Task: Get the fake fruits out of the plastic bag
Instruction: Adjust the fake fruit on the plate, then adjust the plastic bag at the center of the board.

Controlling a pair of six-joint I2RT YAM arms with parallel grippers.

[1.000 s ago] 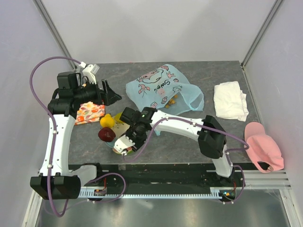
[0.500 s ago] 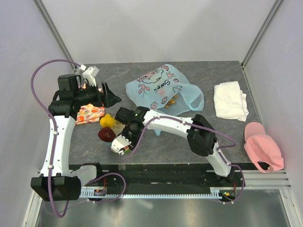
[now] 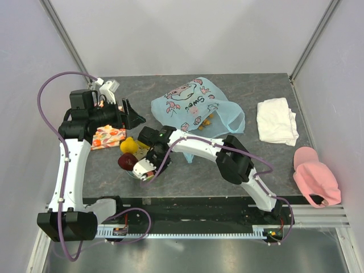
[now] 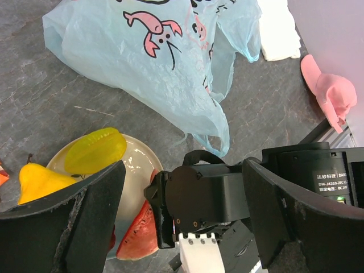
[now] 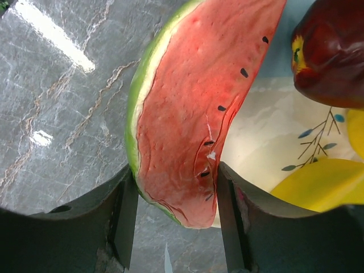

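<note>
My right gripper (image 3: 139, 170) (image 5: 176, 182) is shut on the watermelon slice (image 5: 187, 108) (image 4: 139, 236) and holds it over the near rim of the white plate (image 4: 136, 162) (image 5: 267, 136). On the plate are a dark red apple (image 3: 126, 162) (image 5: 333, 51), a yellow pear (image 3: 128, 145) (image 4: 37, 179) and a yellow-green piece (image 4: 95, 151). The light-blue plastic bag (image 3: 196, 108) (image 4: 142, 57) lies behind the plate, with small orange fruits (image 3: 206, 120) showing through it. My left gripper (image 3: 133, 114) (image 4: 183, 168) is open and empty, hovering above the plate and the right gripper.
An orange-red patterned cloth (image 3: 107, 135) lies left of the plate. A white folded towel (image 3: 276, 120) (image 4: 278, 28) lies at the right, and a pink object (image 3: 315, 175) (image 4: 330, 91) sits at the table's right edge.
My right gripper has moved slightly left and down with the watermelon slice, over the plate's rim next to the apple. The left arm has hardly moved.
</note>
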